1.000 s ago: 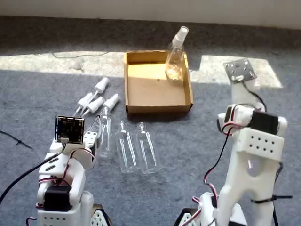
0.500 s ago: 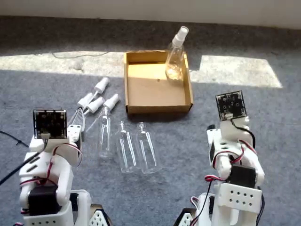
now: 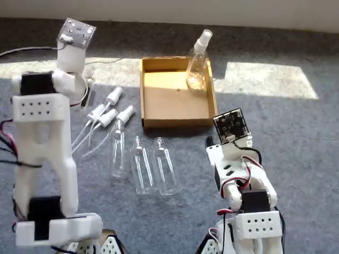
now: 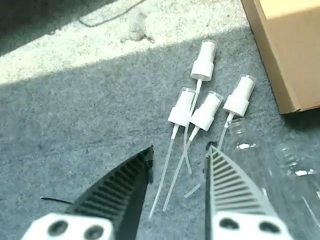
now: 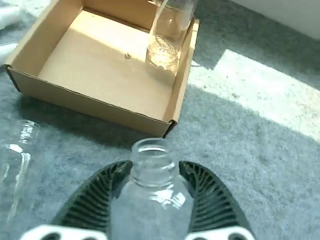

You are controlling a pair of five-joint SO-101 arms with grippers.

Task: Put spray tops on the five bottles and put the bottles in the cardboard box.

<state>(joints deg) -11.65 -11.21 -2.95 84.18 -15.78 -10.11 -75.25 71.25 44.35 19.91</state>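
Left arm stands tall at the near-left of the carpet (image 3: 296, 137). The left gripper (image 4: 180, 149) hangs above the four loose spray tops (image 4: 205, 111), fingers part open, nothing between them.

Right gripper (image 5: 155, 167) is closed round an uncapped bottle (image 5: 152, 200), gripping just under the neck, with the open mouth poking out past the fingertips. It sits just short of the near-right corner of the cardboard box (image 3: 177, 123).

One capped bottle (image 3: 197, 66) stands in the box's far-right corner. Three bare bottles (image 3: 142, 164) lie side by side on the carpet, near the box's front wall and just beside the spray tops.

Step in hand, as I read it: fetch a top for the held bottle.
- The two middle tops touch and their dip tubes cross. The outer ones look like easier picks.
- Grip the white collar, not the thin tube, which would likely flex or slip.
- Come down with the fingers either side of one collar only, so the neighbours aren't dragged along.
- Right arm should keep the mouth steady, so the tube can go in first.
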